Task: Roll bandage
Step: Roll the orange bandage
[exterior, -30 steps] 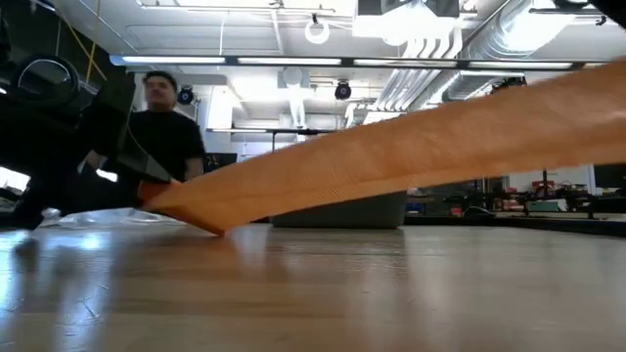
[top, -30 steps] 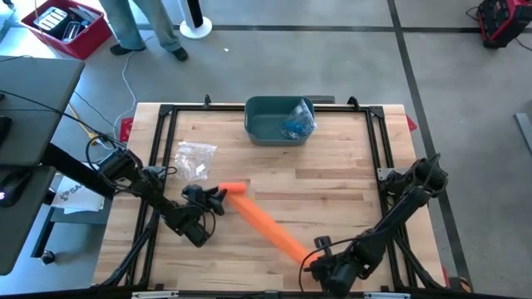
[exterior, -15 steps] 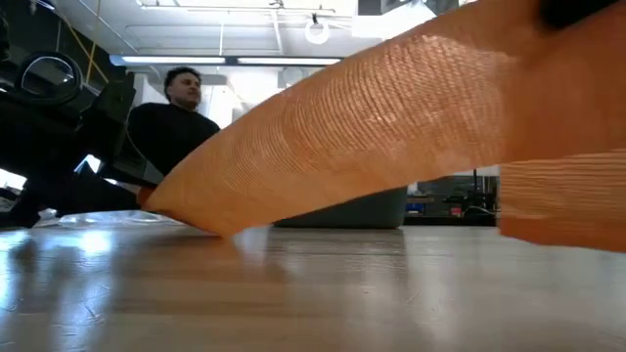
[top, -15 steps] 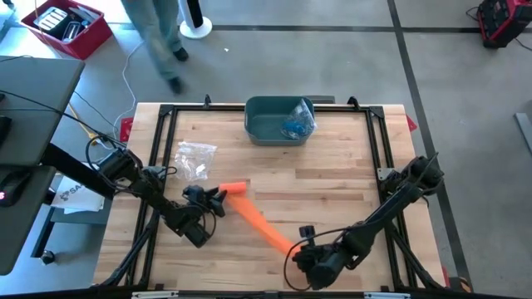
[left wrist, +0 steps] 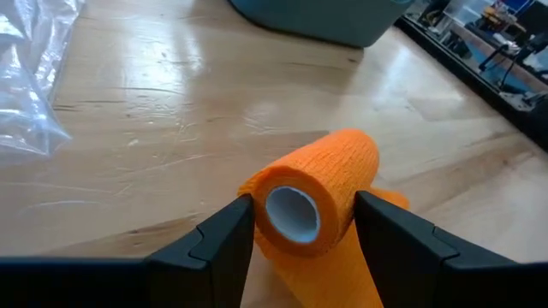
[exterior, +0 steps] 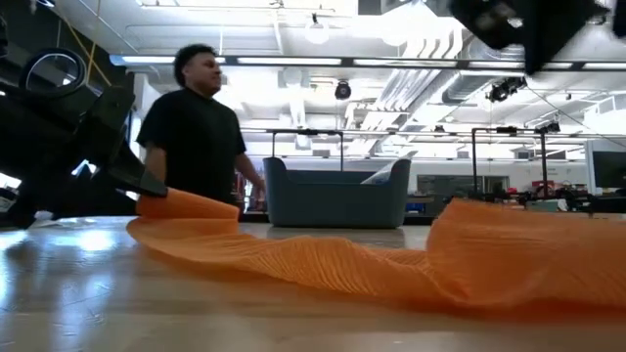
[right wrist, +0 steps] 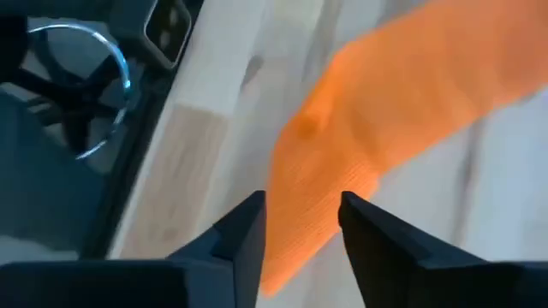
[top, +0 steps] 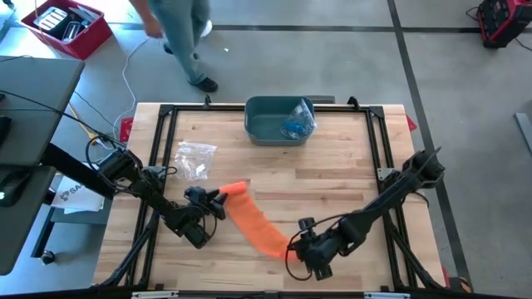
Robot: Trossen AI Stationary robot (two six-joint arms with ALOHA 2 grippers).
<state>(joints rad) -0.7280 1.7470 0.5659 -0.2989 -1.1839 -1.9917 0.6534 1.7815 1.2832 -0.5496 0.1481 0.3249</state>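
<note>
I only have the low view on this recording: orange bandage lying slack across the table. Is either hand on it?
Observer: Yes, the left hand has the bandage roll between its fingers; you see the roll's white core end-on in its wrist view.
Operator: And the right one?
Observer: The right hand hovers above the free end of the strip near the table's front edge, jaws apart with the strip's end lying on the table below them, not clamped.
Operator: What else is on the table?
Observer: A clear plastic wrapper lies beyond the left hand, and a teal bin at the far edge.
</note>
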